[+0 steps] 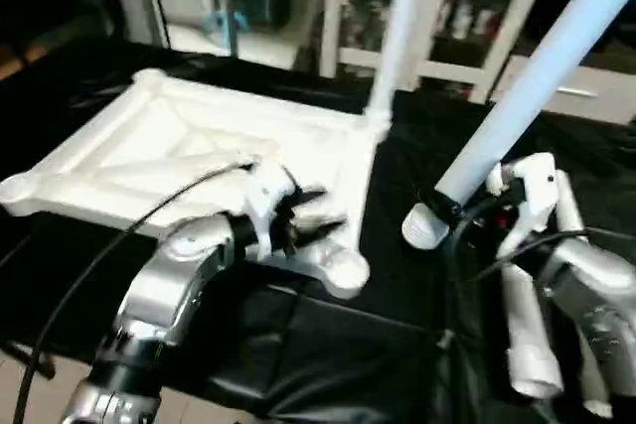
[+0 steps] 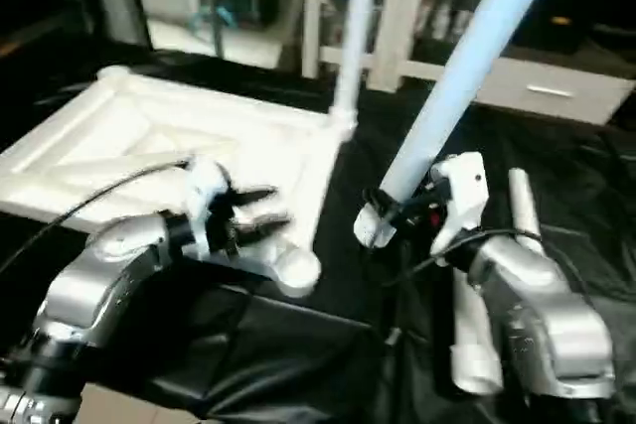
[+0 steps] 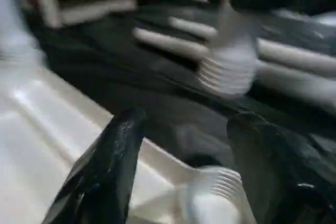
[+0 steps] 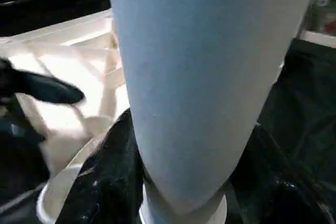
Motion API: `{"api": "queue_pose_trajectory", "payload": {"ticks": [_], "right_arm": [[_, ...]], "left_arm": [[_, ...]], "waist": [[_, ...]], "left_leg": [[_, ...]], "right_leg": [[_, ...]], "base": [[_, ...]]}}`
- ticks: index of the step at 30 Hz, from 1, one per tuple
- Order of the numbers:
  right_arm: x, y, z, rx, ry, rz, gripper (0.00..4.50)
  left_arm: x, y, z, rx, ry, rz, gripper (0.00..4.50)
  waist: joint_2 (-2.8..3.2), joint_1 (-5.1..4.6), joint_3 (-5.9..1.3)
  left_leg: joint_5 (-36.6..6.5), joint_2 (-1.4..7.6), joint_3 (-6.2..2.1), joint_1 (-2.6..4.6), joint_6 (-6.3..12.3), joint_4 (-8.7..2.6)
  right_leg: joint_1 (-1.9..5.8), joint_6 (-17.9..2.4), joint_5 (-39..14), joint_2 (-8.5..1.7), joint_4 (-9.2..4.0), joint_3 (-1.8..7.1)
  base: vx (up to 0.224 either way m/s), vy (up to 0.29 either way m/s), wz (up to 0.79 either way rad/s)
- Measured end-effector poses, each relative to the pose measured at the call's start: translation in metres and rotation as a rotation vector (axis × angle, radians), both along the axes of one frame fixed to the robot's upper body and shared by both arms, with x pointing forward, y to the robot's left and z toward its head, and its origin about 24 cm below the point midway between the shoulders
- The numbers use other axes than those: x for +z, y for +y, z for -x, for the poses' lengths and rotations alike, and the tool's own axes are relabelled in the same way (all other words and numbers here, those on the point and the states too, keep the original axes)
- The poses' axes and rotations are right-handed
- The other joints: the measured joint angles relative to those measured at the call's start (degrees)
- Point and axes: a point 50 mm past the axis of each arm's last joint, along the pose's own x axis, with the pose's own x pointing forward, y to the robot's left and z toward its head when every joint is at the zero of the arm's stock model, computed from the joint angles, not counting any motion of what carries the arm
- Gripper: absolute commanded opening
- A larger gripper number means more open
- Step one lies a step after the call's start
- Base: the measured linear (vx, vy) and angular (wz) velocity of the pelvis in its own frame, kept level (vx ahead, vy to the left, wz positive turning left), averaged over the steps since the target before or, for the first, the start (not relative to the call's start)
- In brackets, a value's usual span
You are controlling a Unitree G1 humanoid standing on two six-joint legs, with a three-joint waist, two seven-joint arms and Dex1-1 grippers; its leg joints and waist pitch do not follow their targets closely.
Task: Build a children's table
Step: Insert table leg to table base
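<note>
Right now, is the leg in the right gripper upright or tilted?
Tilted. The leg slants up and away from the right gripper, its threaded end low above the black table, beside the top.

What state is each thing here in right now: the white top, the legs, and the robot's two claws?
Top: upside down on the black table, ribs showing.
Fitted leg: upright in the far corner socket.
Held leg: tilted, threaded end low, off the top.
Spare legs: lying on the table.
Left gripper: open, over the top's near corner.
Right gripper: shut on the held leg.
</note>
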Motion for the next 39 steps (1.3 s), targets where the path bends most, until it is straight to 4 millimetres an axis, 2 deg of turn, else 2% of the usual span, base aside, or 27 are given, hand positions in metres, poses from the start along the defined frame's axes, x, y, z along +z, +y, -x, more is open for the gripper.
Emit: {"api": "queue_pose_trajectory", "payload": {"ticks": [4, 7, 8, 10, 13, 14, 18, 20, 22, 23, 24, 34, 39], "right_arm": [[0.001, 0.0, 0.003, 0.064, 0.044, -0.036, 1.86], [0.006, 0.002, 0.002, 0.092, 0.041, -0.051, 1.86], [0.007, 0.002, 0.001, 0.095, 0.034, -0.051, 1.86], [0.009, 0.003, 0.0, 0.099, 0.028, -0.05, 1.86], [0.006, 0.007, 0.001, 0.122, 0.036, -0.052, 1.86], [0.006, 0.008, 0.001, 0.131, 0.041, -0.055, 1.86], [0.005, 0.009, 0.002, 0.139, 0.043, -0.062, 1.86], [0.005, 0.01, 0.002, 0.147, 0.048, -0.064, 1.86], [0.006, 0.01, 0.002, 0.16, 0.052, -0.055, 1.86], [0.007, 0.01, 0.001, 0.167, 0.049, -0.049, 1.86], [0.009, 0.009, 0.0, 0.173, 0.045, -0.04, 1.86], [0.007, 0.009, 0.004, 0.177, 0.054, -0.032, 1.86], [0.005, 0.009, 0.009, 0.19, 0.063, -0.028, 1.86]], "left_arm": [[-0.014, 0.016, 0.001, -0.085, 0.083, -0.12, 3.21], [-0.014, 0.029, 0.0, -0.099, 0.117, -0.174, 3.21], [-0.013, 0.032, 0.0, -0.096, 0.115, -0.18, 3.21], [-0.012, 0.034, 0.0, -0.09, 0.105, -0.179, 2.84], [-0.014, 0.04, 0.003, -0.079, 0.102, -0.186, 2.84], [-0.015, 0.042, 0.004, -0.078, 0.102, -0.191, 2.71], [-0.017, 0.043, 0.003, -0.086, 0.084, -0.2, 2.37], [-0.018, 0.043, 0.004, -0.117, 0.095, -0.217, 2.0], [-0.016, 0.041, 0.002, -0.164, 0.089, -0.244, 1.95], [-0.014, 0.041, 0.001, -0.183, 0.085, -0.257, 1.89], [-0.013, 0.042, -0.002, -0.206, 0.074, -0.28, 1.65], [-0.009, 0.042, -0.022, -0.272, -0.035, -0.422, 0.89], [-0.009, 0.042, -0.028, -0.321, -0.045, -0.476, 0.89]], "waist": [[0.08, -0.57, 0.04], [0.0, -0.74, 0.06], [-0.14, -0.74, 0.02], [-0.44, -0.5, -0.07], [-0.78, -0.39, -0.04], [-0.91, -0.34, 0.03], [-1.06, 0.3, 0.04], [-1.2, 0.66, 0.05], [-1.29, 1.02, 0.09], [-1.29, 1.05, 0.09], [-1.29, 1.08, 0.09], [-1.13, 1.19, 0.02], [-1.06, 1.17, 0.02]], "left_leg": [[0.3, 0.34, 0.27, -0.06, -0.15, -0.22], [0.3, 0.36, 0.35, -0.35, -0.11, -0.21], [0.3, 0.36, 0.43, -0.46, -0.07, -0.21], [0.5, 0.39, 0.5, -0.81, 0.23, -0.2], [0.5, 0.44, 0.6, -0.97, 0.32, -0.18], [0.5, 0.45, 0.61, -1.0, 0.32, -0.18], [0.5, 0.58, 0.82, -1.0, 0.31, -0.18], [0.6, 0.76, 1.04, -0.93, 0.3, -0.18], [0.6, 0.83, 1.15, -0.93, 0.26, -0.18], [0.6, 0.84, 1.2, -0.92, 0.25, -0.18], [0.6, 0.84, 1.25, -0.92, 0.25, -0.18], [0.5, 1.01, 1.45, -0.91, 0.07, -0.18], [0.5, 1.08, 1.59, -0.9, -0.02, -0.18]], "right_leg": [[-0.15, -0.2, 0.1, 0.12, 0.0, -0.13], [-0.37, -0.3, 0.1, 0.1, -0.02, -0.14], [-0.47, -0.3, 0.2, 0.06, -0.03, -0.13], [-0.76, -0.3, 0.2, 0.02, -0.02, -0.16], [-0.91, -0.3, 0.1, -0.01, -0.05, -0.2], [-0.94, -0.4, 0.1, -0.01, -0.05, -0.21], [-0.96, -0.4, 0.1, -0.05, -0.06, -0.24], [-0.96, -0.4, 0.1, -0.05, -0.03, -0.24], [-0.96, -0.4, 0.1, -0.05, -0.01, -0.25], [-0.97, -0.4, 0.1, -0.05, -0.01, -0.24], [-0.96, -0.4, 0.1, -0.06, -0.01, -0.23], [-0.96, -0.4, 0.1, -0.06, 0.0, -0.23], [-0.96, -0.4, 0.2, -0.07, 0.0, -0.23]], "base": [[0.0, 0.0, 0.0], [0.0, 0.0, 0.0], [0.0, 0.0, 0.0], [0.0, 0.0, 0.0], [0.0, 0.0, 0.0], [0.0, 0.0, 0.0], [0.0, 0.0, 0.0], [0.0, 0.0, 0.0], [0.0, 0.0, 0.0], [0.0, 0.0, 0.0], [0.0, 0.0, 0.0], [0.0, 0.0, 0.0], [0.0, 0.0, 0.0]]}}
